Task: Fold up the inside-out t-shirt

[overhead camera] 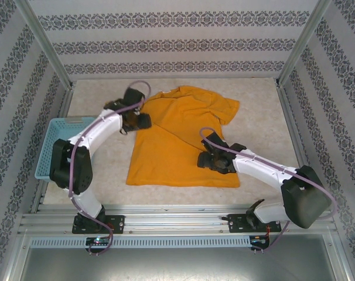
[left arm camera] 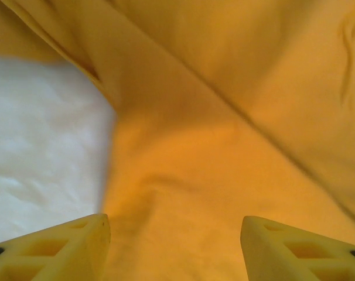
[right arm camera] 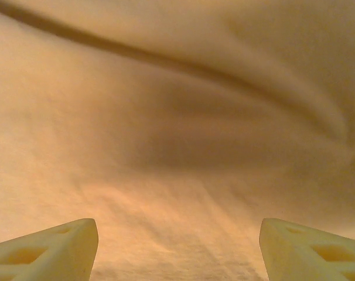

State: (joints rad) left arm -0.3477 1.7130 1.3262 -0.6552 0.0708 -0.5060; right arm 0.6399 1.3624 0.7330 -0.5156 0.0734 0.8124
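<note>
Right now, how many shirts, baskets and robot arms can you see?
Shirt: 1
Basket: 1
Arms: 2, left arm and right arm
Total: 4

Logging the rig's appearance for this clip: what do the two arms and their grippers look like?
Both arms, left arm and right arm, have white links with bulky black joint housings. A lilac cable runs loosely along each. The left gripper and right gripper carry pale yellow fingers with moulded cut-outs.
</note>
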